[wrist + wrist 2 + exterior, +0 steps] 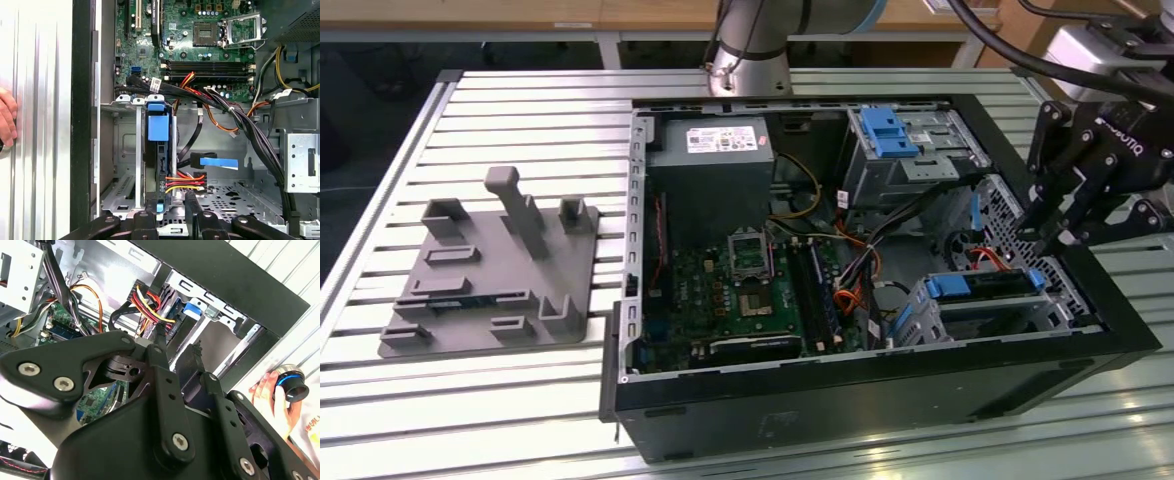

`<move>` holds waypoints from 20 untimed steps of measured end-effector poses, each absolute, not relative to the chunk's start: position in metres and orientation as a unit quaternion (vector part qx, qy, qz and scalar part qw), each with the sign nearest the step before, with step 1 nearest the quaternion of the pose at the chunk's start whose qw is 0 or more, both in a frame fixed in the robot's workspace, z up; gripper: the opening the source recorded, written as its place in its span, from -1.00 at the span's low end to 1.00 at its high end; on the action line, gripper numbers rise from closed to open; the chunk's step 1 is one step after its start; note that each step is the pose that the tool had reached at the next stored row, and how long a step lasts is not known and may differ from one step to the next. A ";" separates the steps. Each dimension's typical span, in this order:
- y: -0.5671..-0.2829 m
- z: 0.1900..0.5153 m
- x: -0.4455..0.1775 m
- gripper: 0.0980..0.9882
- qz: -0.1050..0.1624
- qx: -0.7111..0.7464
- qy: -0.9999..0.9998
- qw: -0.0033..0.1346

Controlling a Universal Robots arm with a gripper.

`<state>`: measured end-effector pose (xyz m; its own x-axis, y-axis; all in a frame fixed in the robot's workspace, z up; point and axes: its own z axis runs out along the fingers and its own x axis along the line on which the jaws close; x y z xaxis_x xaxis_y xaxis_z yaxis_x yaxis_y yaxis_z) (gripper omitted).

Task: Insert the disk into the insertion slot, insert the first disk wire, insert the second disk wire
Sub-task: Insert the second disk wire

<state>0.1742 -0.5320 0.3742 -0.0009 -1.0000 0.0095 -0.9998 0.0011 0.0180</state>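
Right, the flat silver-grey hard drive in its bright blue plastic carrier (159, 127) sits edge-on inside the perforated grey sheet-metal drive cage (125, 170). A red-yellow-orange wire bundle (177, 181) runs to its end, and a black cable with a blue tab (217, 162) hangs loose just beside it. My gripper (177, 340) hovers over that end, jaws partly apart, nothing visibly between them. My read: the drive is stiff, dense and shock-sensitive, so hold it by the blue rails; the leads are floppy, so take them by the hard plug.
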 end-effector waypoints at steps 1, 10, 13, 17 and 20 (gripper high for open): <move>-0.532 0.374 0.174 -0.42 -0.003 0.707 -0.707 0.010; -0.532 0.374 0.174 -0.42 -0.003 0.707 -0.707 0.010; -0.525 0.374 0.174 -0.42 0.001 0.707 -0.707 0.014; -0.508 0.374 0.174 -0.42 0.012 0.706 -0.707 0.025; -0.494 0.373 0.174 -0.42 0.019 0.706 -0.707 0.032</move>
